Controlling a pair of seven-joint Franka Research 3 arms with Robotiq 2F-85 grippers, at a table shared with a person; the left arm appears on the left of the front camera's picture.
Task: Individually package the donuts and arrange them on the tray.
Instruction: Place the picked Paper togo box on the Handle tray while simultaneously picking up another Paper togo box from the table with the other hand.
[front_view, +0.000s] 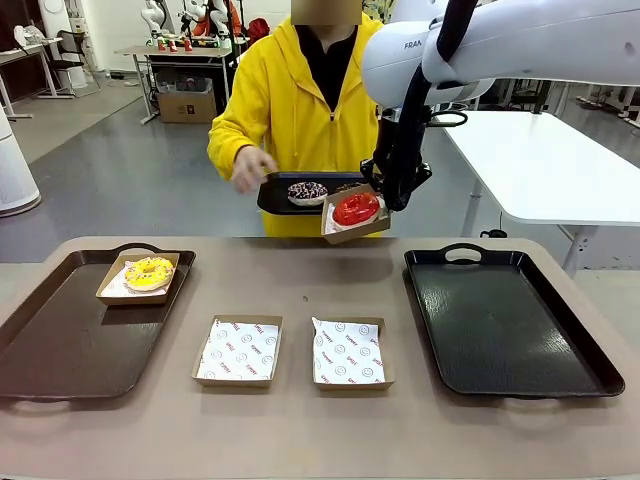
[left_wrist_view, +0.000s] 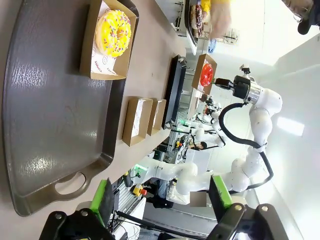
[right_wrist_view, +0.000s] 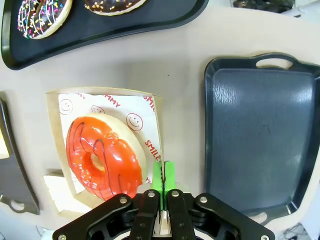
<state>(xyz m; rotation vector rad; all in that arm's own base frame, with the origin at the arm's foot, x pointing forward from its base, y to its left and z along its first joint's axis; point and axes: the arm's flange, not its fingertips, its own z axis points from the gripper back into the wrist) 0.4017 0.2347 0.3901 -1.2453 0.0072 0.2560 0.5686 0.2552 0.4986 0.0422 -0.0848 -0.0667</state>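
**Right claw** (right_wrist_view: 162, 176): green pads pressed together on the near edge of a paper-lined box (right_wrist_view: 102, 92). The claw holds the box tilted and clear of the table (front_view: 300, 280). The red donut (right_wrist_view: 102, 156) lies in this box, just left of the fingers in the wrist view and touching the printed paper.

**Beyond the claw:** past the box's far edge, a small tray (right_wrist_view: 100, 31) carries the sprinkled donut (right_wrist_view: 42, 17) and the dark donut (right_wrist_view: 112, 5) side by side. In the front view a person's hand (front_view: 250, 165) is at one end of this tray.

**To the claw's right:** the black tray (right_wrist_view: 260, 130) lies flat on the table, lower than the claw, with its handle at the far end.

**Left claw** (left_wrist_view: 161, 197): the pads (left_wrist_view: 101, 199) stand wide apart, so the claw is open. It hangs over the near end of the brown tray (left_wrist_view: 50, 110).

**Ahead of the left claw:** the yellow donut (left_wrist_view: 113, 32) sits in its own carton (left_wrist_view: 86, 50) at the brown tray's far corner, well apart from the claw.

**Off to the side:** two boxes (left_wrist_view: 136, 120) rest on the table between the brown and black trays, close together.
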